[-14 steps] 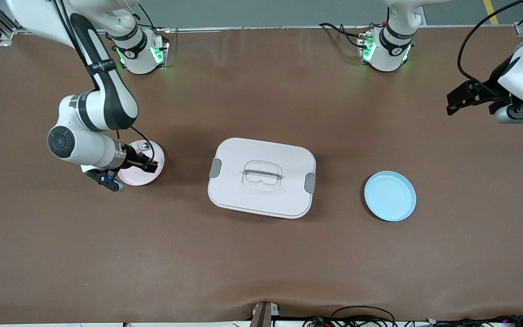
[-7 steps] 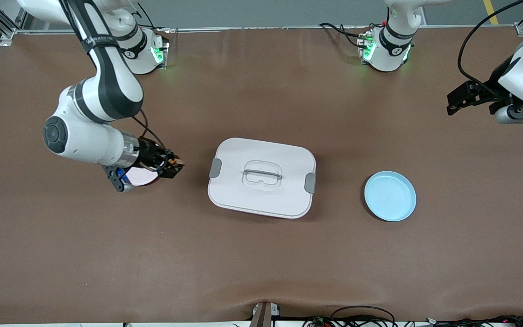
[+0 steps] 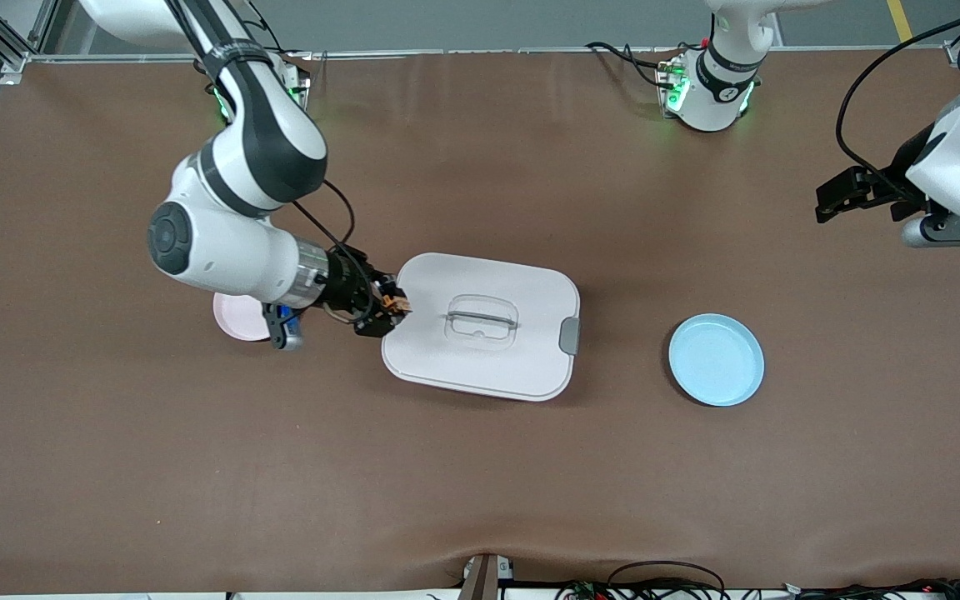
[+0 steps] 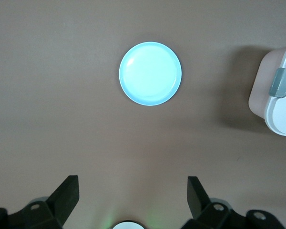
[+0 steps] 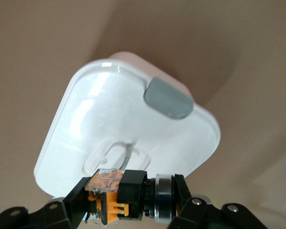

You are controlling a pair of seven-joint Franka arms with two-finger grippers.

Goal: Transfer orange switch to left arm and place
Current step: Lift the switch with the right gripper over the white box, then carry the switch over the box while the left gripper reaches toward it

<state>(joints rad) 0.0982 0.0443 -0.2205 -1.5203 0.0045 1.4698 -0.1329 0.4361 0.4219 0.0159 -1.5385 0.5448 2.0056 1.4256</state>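
Observation:
My right gripper (image 3: 392, 310) is shut on the orange switch (image 3: 395, 302), a small black and orange block (image 5: 119, 195) with a silver ring, clamped between the black fingers (image 5: 74, 200). It hangs over the edge of the white box (image 3: 480, 325) at the right arm's end, above the grey latch (image 5: 168, 98). The box (image 5: 124, 129) fills the right wrist view below the switch. My left gripper (image 3: 842, 190) waits open in the air near the left arm's end of the table, with nothing between its fingers (image 4: 66, 195).
A blue plate (image 3: 716, 359) lies between the box and the left arm's end, also seen under the left gripper (image 4: 150, 73). A pink plate (image 3: 234, 317) sits partly hidden under the right arm. A box corner with latch (image 4: 282, 82) shows in the left wrist view.
The right arm has lifted off the pink plate with the switch and carried it toward the box, now over the box's edge. The left arm has shifted only slightly.

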